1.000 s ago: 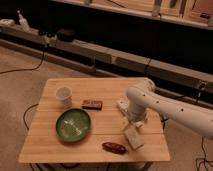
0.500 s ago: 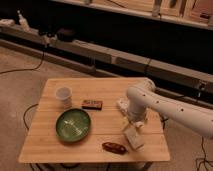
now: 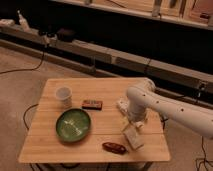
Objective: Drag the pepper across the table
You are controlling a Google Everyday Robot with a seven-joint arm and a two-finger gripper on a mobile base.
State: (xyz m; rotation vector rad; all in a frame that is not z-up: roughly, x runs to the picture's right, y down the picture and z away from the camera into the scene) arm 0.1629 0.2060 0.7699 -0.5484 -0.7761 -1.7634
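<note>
The pepper (image 3: 114, 147), a small dark reddish-brown glossy pod, lies near the front edge of the light wooden table (image 3: 50, 142), right of centre. My gripper (image 3: 135, 126) hangs from the white arm (image 3: 170, 107) that reaches in from the right. It sits well above the table, behind and to the right of the pepper, pointing down at the tabletop. It does not touch the pepper.
A green plate (image 3: 73, 124) sits front left of centre. A white cup (image 3: 63, 96) stands at the left. A flat dark box with orange markings (image 3: 92, 104) lies mid-table. A small white object (image 3: 122, 105) lies behind the arm. Shelving and cables run behind the table.
</note>
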